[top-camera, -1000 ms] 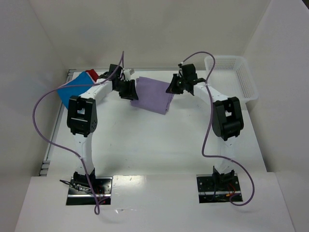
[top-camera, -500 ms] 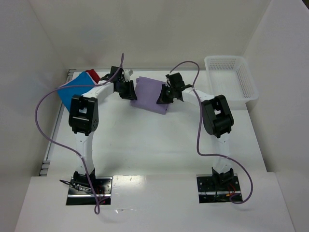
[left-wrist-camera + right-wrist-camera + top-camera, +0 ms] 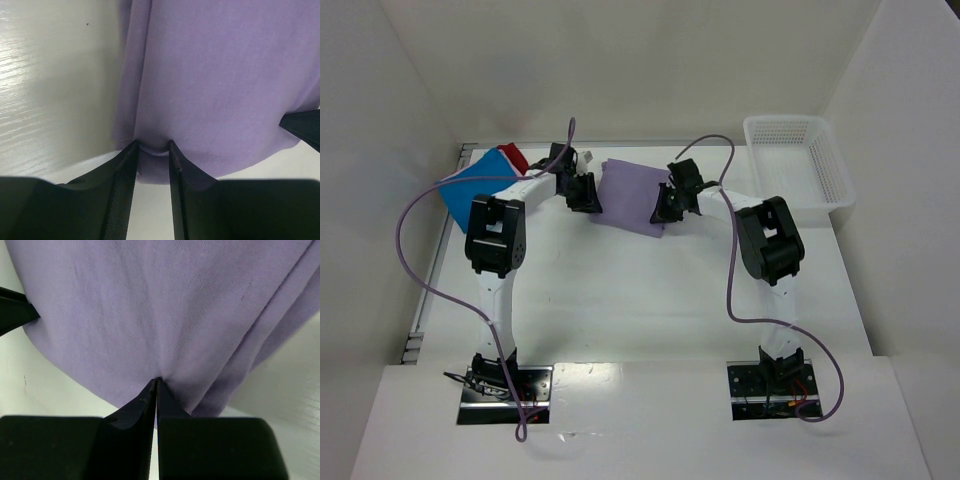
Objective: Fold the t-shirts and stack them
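While lavender t-shirt (image 3: 632,188) lies folded (soft, creased) | L tool (image 3: 152,146) nips edge | R tool (image 3: 156,381) clamps it tight

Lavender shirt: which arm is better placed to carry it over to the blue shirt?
Probably left: the left tool grips the lavender shirt at the edge nearest the blue shirt; the right tool pinches the far edge.

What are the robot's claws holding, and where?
Both hold the purple shirt: the left gripper pinches its left edge, and the right gripper pinches its right edge.
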Controlling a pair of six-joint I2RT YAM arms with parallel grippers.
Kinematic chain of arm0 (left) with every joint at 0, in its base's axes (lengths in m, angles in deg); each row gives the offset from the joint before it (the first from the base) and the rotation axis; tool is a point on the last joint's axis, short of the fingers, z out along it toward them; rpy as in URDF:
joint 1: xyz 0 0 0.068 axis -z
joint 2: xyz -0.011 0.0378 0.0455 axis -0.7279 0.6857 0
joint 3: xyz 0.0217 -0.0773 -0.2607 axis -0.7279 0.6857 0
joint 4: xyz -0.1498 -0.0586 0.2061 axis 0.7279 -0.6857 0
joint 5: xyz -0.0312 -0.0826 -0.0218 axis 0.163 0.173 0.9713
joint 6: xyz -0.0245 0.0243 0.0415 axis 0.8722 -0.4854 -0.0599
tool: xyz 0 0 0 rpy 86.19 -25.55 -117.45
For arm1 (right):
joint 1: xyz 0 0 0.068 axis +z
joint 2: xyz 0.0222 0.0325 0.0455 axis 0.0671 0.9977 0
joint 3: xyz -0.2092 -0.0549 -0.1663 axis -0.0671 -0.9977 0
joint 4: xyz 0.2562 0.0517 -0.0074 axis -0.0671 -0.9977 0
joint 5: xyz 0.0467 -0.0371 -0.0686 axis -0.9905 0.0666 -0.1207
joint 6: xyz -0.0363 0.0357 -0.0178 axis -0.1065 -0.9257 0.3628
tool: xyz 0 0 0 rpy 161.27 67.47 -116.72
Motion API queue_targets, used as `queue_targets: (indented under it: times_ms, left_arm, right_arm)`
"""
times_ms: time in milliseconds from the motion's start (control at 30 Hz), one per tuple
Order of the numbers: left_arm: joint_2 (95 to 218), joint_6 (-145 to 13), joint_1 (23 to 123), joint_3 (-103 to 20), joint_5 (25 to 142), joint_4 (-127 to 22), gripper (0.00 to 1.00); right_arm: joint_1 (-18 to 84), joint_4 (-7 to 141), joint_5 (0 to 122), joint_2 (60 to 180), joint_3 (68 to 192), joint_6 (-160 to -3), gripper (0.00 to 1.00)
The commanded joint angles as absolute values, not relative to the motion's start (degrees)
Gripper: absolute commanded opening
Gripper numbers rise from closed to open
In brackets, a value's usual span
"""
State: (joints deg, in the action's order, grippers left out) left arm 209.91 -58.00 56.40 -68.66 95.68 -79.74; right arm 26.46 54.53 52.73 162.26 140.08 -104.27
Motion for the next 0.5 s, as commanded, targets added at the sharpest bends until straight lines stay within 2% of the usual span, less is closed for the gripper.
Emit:
queue_targets:
  times_ms: [0, 200, 333, 400, 433, 467]
  left_arm:
    - [212.5, -58.5, 55.8, -67.0, 93.9, -81.7, 0.4]
    - [212.5, -59.2, 55.8, -67.0, 94.5, -81.7, 0.43]
    - [207.7, -59.7, 55.2, -67.6, 94.5, -81.7, 0.51]
    - [204.7, -60.3, 55.2, -68.4, 93.9, -82.4, 0.58]
    - [204.0, -60.8, 54.6, -69.8, 93.4, -83.4, 0.62]
    - [203.1, -60.9, 54.6, -70.4, 93.4, -83.9, 0.66]
  right_arm:
    - [26.3, 54.0, 55.5, 160.9, 138.8, -103.4, 0.06]
    - [26.3, 53.5, 57.1, 159.8, 136.9, -103.4, 0.06]
    - [26.3, 51.9, 59.1, 156.7, 138.2, -102.2, 0.06]
    - [26.3, 51.9, 59.9, 153.9, 138.9, -101.6, 0.08]
    - [25.7, 51.9, 59.9, 152.8, 139.7, -101.6, 0.11]
    - [25.7, 51.4, 59.3, 151.8, 140.3, -101.6, 0.27]
